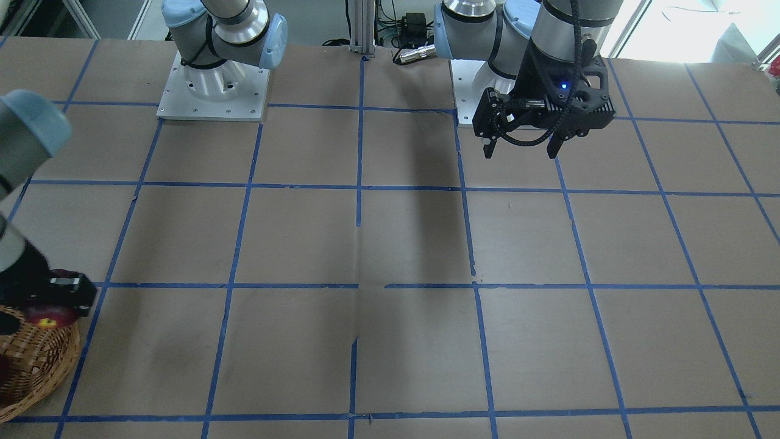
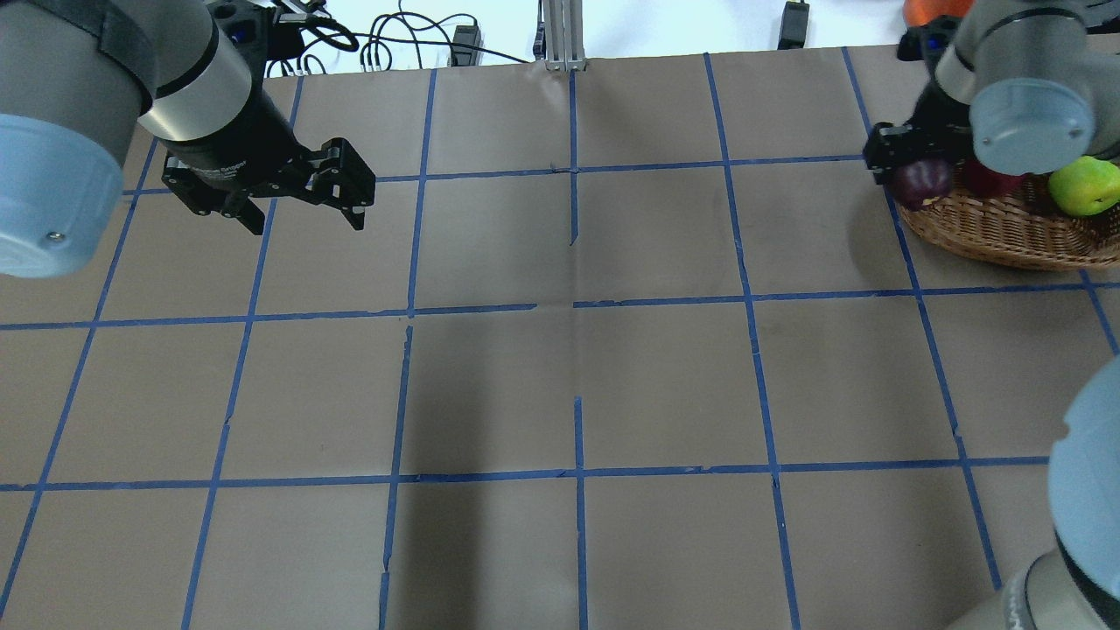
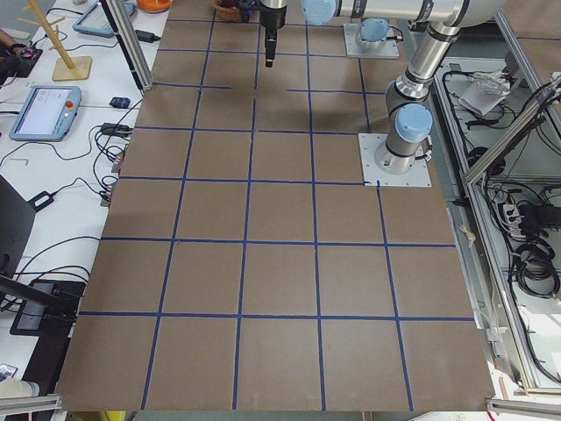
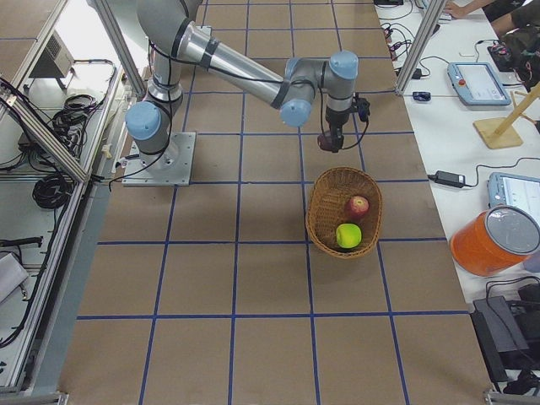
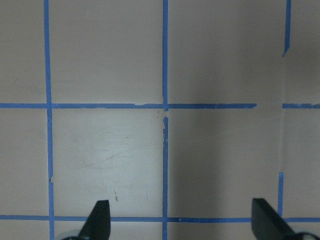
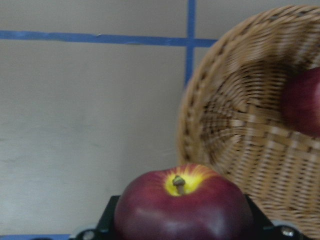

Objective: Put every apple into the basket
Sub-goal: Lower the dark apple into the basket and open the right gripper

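step in hand is the carry of the last apple: right end effector point(image 4: 330, 139) is clamped on the maroon apple point(image 6: 182, 210), held above the table point(image 2: 577, 385) just outside the rim of the basket point(image 2: 989, 236). the green apple point(image 2: 1083, 185) and red apple point(image 4: 358, 205) lie inside. left end effector point(image 1: 520, 151) hangs with fingers spread and nothing between them, well apart from all this (no part to play, i judge). next move, as i read it: carry the maroon apple over the rim onto free wicker, then release.
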### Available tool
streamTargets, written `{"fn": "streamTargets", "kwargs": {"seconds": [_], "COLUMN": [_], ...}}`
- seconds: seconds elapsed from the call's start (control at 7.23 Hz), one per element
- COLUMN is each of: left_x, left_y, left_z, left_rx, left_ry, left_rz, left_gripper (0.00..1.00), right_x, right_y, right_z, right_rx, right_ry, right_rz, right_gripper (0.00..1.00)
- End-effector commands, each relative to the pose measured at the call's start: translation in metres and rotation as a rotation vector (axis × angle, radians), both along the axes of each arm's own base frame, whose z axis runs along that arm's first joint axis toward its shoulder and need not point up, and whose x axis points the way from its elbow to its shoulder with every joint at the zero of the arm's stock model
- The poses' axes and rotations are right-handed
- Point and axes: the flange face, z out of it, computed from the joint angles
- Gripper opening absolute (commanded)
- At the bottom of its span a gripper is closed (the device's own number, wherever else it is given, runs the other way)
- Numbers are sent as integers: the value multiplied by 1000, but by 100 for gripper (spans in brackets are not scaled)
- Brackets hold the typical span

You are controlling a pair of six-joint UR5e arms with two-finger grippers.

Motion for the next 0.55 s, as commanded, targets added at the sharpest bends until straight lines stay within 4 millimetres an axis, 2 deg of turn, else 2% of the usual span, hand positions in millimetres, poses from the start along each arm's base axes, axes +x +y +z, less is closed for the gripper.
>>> {"fn": "streamTargets", "kwargs": {"seconds": [0.0,0.14,0.28,0.42], "left_x": [0,0,0,0], "left_y": [0,1,0,2], "left_z": [1,2,2,1], "left_rx": [-1,-3,-3,-1], "left_ry": [1,1,1,1], "left_rz": [1,1,1,1], "left_gripper": [100,100,100,100], "right_x": [-82,-83,-81,-80], "right_y": [-26,-31,-35,-38], "right_z": [-19,-29,-30,-37], "right_rx": [-40,-31,-55,-56], "right_ry": [48,39,4,-22], "right_rz": [93,91,97,68], "right_gripper": [0,23,68,94]}}
